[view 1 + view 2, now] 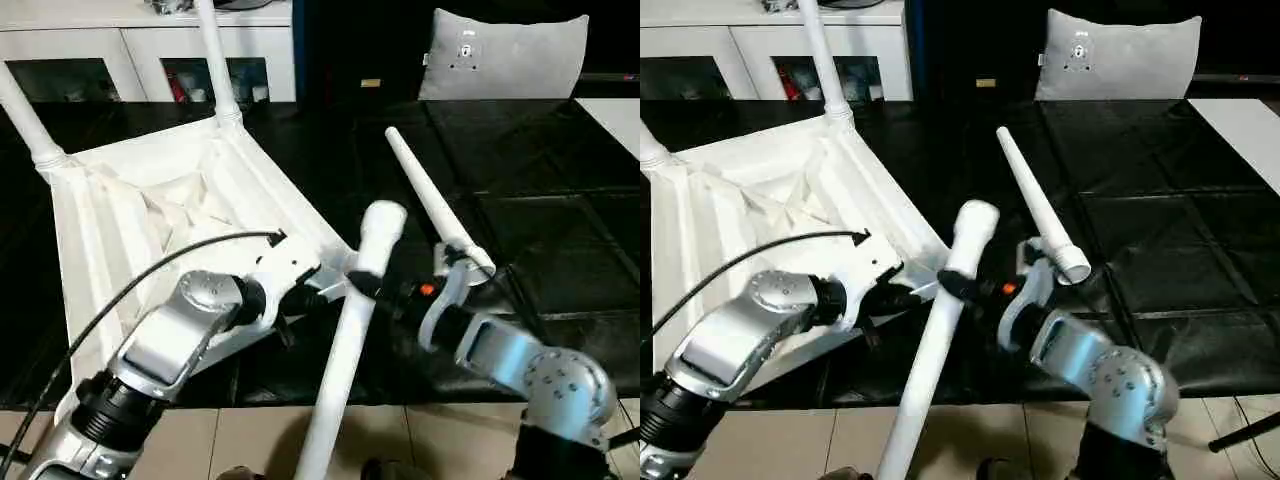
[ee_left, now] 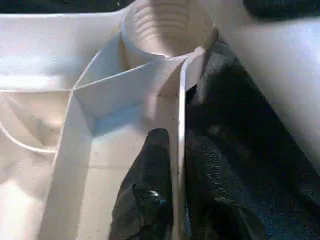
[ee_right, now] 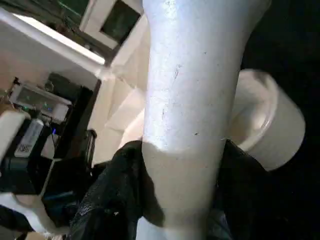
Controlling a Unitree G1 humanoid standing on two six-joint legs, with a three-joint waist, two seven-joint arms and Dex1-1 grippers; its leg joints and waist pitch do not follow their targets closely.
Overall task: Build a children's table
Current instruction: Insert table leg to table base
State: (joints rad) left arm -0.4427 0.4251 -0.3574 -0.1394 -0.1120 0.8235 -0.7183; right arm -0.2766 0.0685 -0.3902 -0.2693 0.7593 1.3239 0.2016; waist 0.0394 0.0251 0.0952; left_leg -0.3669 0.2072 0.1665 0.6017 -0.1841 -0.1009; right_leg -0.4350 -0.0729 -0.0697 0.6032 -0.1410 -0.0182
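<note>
Table top (image 1: 150,215) — inverted, rim pinched by left gripper (image 2: 177,200) (fingers nearly closed). Right gripper (image 1: 375,288) clasped one leg (image 1: 350,350) — another leg (image 1: 432,205) lay beside.

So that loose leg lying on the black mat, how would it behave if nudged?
The loose leg looks round and tapered, so it would probably roll in a curve. It seems hollow at the wide end, likely light. Smooth plastic may slide on the black mat.

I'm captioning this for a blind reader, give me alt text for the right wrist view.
Two black fingers clamp around a white table leg that runs up through the picture. Behind it sits a round white socket, with the upturned white tabletop and a cabinet farther back.
</note>
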